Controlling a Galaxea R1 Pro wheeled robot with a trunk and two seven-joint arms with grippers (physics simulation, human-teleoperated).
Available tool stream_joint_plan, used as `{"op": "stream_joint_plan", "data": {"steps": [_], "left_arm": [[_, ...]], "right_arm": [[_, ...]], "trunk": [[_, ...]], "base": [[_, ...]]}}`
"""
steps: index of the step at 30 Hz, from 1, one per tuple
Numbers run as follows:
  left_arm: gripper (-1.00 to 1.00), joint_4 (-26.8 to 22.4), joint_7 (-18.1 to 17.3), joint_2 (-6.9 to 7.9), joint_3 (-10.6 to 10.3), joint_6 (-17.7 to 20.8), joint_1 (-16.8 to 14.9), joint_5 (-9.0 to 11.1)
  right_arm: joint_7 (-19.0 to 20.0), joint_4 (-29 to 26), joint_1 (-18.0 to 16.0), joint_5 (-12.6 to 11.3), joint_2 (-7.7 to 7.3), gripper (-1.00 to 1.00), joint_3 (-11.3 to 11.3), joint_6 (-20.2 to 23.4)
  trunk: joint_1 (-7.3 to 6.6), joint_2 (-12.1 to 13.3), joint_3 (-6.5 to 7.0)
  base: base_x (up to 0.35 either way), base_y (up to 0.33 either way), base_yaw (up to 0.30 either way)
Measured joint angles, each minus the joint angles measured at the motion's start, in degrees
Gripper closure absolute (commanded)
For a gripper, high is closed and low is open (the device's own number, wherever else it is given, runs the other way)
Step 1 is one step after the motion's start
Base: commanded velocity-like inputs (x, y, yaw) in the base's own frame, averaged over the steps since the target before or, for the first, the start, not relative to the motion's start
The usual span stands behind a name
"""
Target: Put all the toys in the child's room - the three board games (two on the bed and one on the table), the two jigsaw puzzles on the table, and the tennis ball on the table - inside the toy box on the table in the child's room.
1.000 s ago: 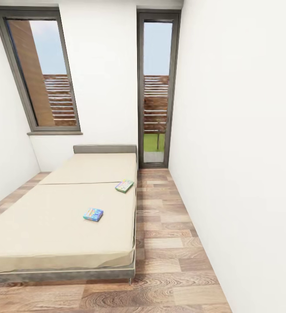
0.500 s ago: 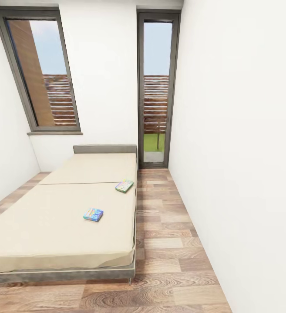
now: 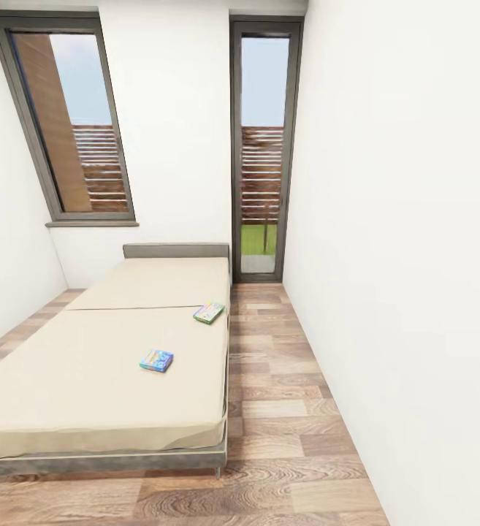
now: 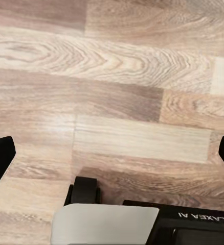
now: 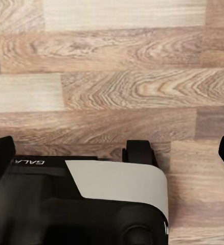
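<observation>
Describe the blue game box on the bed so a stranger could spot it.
Find the wide beige bed under the windows. On its nearer half lies a small flat blue printed box, well in from the edge. The greener box lies farther back, at the mattress's floor-side edge.

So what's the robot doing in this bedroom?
Nothing is being handled right now. The robot faces the bed, where two board games lie on the mattress: a mostly blue one nearer and a greenish one close to the bed's right edge. Both arms point down at the wooden floor, with the left gripper and right gripper open and empty.
</observation>
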Motion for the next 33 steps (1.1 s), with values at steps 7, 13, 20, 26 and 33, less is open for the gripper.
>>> {"op": "stream_joint_plan", "data": {"steps": [7,13,20,26,33], "left_arm": [[-1.0,-0.1,-0.2,-0.08,0.3,0.9,-4.7,0.9],[-1.0,-0.1,-1.0,-0.22,0.8,2.4,-8.0,2.3],[-1.0,-0.2,-3.2,-0.53,1.2,4.3,-13.3,4.1],[-1.0,-0.3,-3.8,-0.7,1.3,4.8,-16.1,4.6],[-1.0,-0.4,-4.1,-1.12,2.2,6.1,-19.9,5.0]], "right_arm": [[0.0,-1.3,-6.5,-0.1,0.94,-1.0,0.0,3.7],[0.0,-1.9,-10.5,-0.3,1.41,-1.0,0.0,4.7],[0.0,-2.6,-16.9,-0.5,1.75,-1.0,0.0,5.4],[0.0,-2.8,-20.7,-0.5,1.84,-1.0,0.0,5.6],[0.0,-2.9,-25.8,-0.5,2.01,-1.0,0.0,5.8]], "trunk": [[0.0,0.0,0.01],[0.0,0.0,0.0],[0.0,0.0,0.02],[0.0,0.0,0.0],[0.0,0.0,0.01]], "base": [[0.0,0.0,0.0],[0.0,0.0,0.0],[0.0,0.0,0.0],[0.0,0.0,0.0],[0.0,0.0,0.0]]}}
